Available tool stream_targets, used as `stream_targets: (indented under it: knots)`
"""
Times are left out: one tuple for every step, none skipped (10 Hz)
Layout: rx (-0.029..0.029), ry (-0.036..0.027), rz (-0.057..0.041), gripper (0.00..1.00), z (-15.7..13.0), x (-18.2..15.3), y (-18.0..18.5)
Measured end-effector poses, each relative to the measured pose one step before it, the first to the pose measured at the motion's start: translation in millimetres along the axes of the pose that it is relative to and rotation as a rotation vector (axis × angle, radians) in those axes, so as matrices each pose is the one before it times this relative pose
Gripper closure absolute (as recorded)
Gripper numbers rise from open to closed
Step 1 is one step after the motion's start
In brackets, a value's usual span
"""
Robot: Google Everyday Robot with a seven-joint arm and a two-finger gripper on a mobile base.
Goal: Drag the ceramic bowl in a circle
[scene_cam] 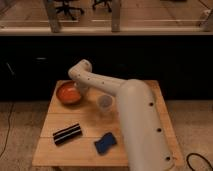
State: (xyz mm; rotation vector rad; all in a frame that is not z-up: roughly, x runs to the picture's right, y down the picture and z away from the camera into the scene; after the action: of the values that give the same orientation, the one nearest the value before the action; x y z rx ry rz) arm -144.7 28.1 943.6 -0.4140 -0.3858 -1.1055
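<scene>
Camera view: the robot's white arm reaches from the lower right of the frame to the upper left of the wooden desk. There its pincer comes down pressed together on the right rim of the orange-red ceramic bowl, apparently nipping the edge so the bowl can be towed rather than lifted. A translucent cup stands just right of the bowl and may crowd the circle, while a black oblong object and a blue sponge lie well apart toward the bottom.

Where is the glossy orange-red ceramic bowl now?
The bowl sits at the wooden table's far-left corner, left of the translucent cup; the gripper is at its right rim.
</scene>
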Motion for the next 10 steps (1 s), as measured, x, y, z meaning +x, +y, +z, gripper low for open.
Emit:
stream_targets:
  knots:
    - [0.00340, -0.00948, 0.00537, 1.00, -1.34, -4.05, -0.12]
    - [0.00012, -0.00102, 0.00984, 1.00, -1.65, 2.03, 7.41]
    - [-0.00124, 0.00007, 0.01119, 1.00, -1.49, 4.53, 10.58]
    - [-0.00203, 0.00191, 0.00658, 1.00, -2.08, 7.29, 15.07]
    - [-0.00087, 0.00019, 0.00554, 1.00, -1.71, 4.73, 9.84]
    - [0.00026, -0.00083, 0.00261, 1.00, -1.03, 1.17, 3.48]
    - [0.00098, -0.00222, 0.00335, 1.00, -1.43, -2.83, 0.54]
    - [0.00108, -0.00085, 0.00038, 1.00, -0.87, -3.90, -1.58]
    - [0.00217, -0.00083, -0.00149, 1.00, -0.62, -2.94, 0.68]
    - [0.00239, 0.00631, 0.00262, 1.00, -0.95, 2.99, 8.32]
